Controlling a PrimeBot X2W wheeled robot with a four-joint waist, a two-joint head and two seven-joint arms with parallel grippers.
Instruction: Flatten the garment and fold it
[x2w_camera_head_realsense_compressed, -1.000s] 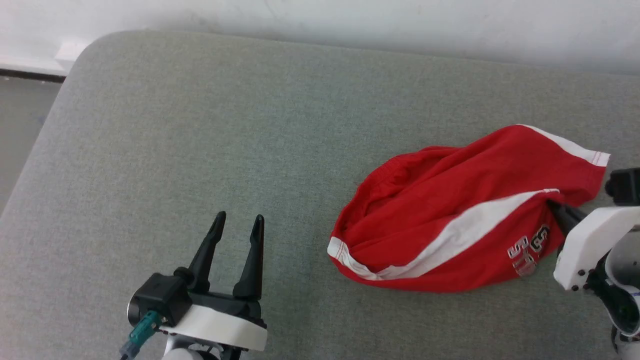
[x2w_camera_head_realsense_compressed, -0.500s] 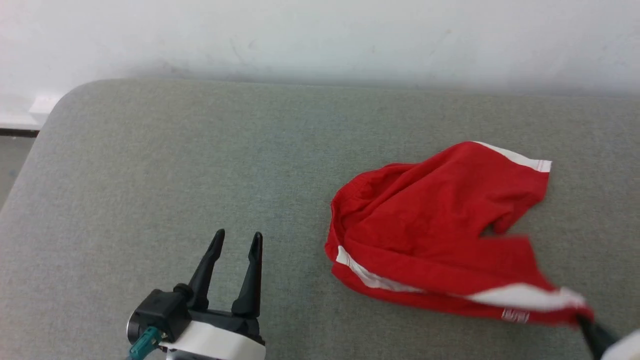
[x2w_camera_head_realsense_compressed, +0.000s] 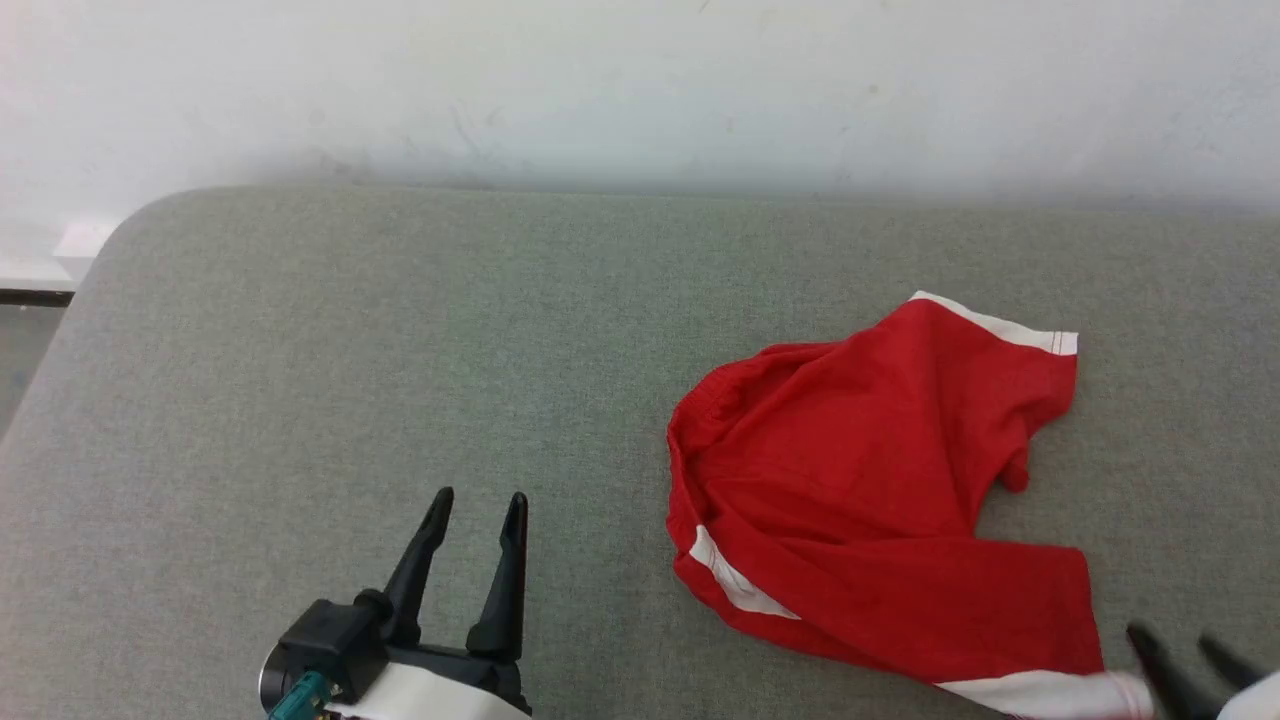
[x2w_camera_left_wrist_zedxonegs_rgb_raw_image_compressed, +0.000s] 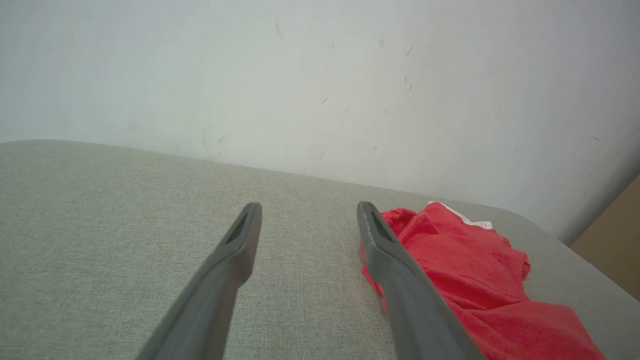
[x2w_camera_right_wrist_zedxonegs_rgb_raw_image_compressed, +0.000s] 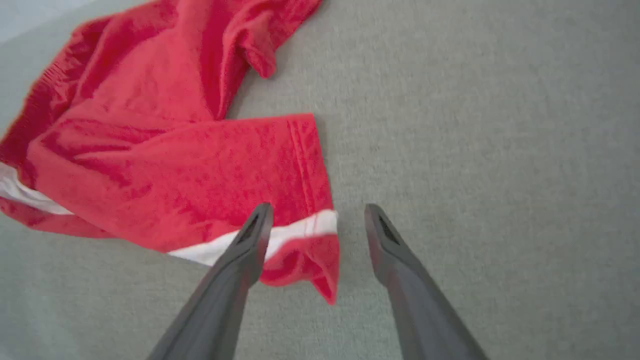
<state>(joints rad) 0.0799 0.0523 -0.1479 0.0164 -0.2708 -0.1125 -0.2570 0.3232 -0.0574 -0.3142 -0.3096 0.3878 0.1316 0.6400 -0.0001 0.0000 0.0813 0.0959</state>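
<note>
The garment, red shorts with white side stripes, lies crumpled on the grey cushion at the right, one leg stretched toward the lower right corner. My right gripper stands open at that leg's hem. In the right wrist view the right gripper has its fingers spread, and the hem corner of the garment hangs loose between them, not pinched. My left gripper is open at the lower left, well left of the shorts. In the left wrist view the left gripper holds nothing, with the garment to its right.
A white wall runs behind the cushion. The cushion's rounded left edge drops to the floor. A brown surface shows past the cushion's far right end.
My right gripper pulled one leg of the shorts down and to the right, spreading them out, then opened and let the hem go. The head camera tilted up. The left gripper stayed put.
</note>
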